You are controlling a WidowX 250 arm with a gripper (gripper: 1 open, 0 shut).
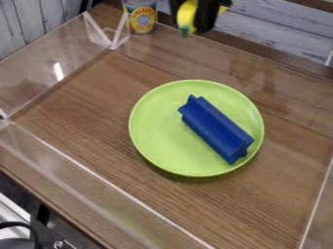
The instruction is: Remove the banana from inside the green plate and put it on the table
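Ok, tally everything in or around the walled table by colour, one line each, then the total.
Yellow: 2, the banana in the gripper and a yellow-labelled can past the far wall
Green: 1, the green plate
Blue: 1, the ridged block on the plate
Total: 4
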